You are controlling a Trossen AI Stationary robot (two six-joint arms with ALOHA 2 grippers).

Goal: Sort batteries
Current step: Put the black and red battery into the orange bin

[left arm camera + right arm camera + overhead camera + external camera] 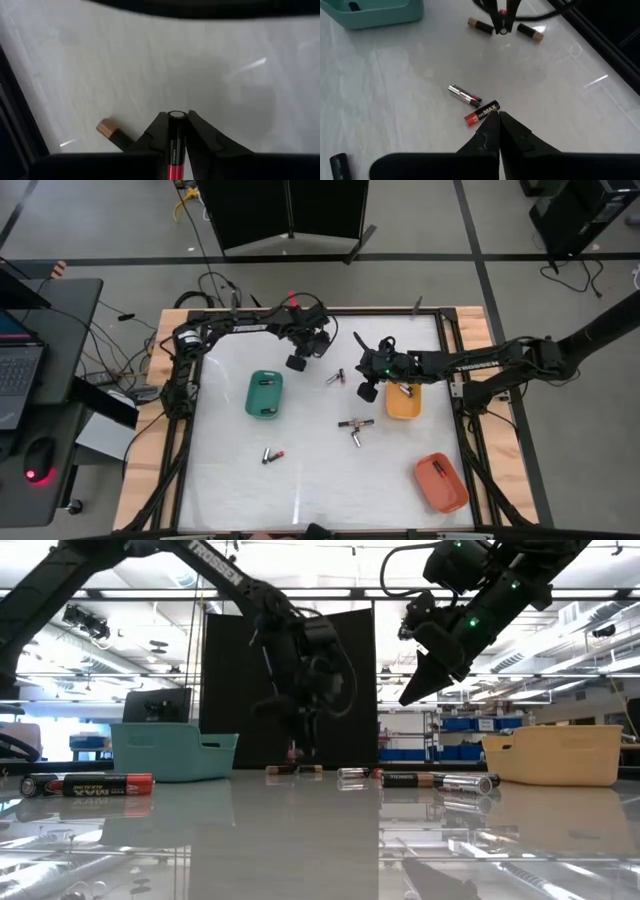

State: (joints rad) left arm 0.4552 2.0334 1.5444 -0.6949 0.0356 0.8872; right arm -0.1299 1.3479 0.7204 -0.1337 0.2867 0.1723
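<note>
The white table [320, 480] carries three oval trays, green [264, 394], yellow [403, 401] and orange [441, 482], apparently one per cell size, with loose batteries [354, 426] lying between them still to be sorted. Near the far edge the left end effector [177, 131] pinches a red-and-black battery [176, 145] lengthwise, seemingly for carrying to a tray. The right end effector [498, 120], fingers pressed together and empty, hangs beside the yellow tray high above the table.
</note>
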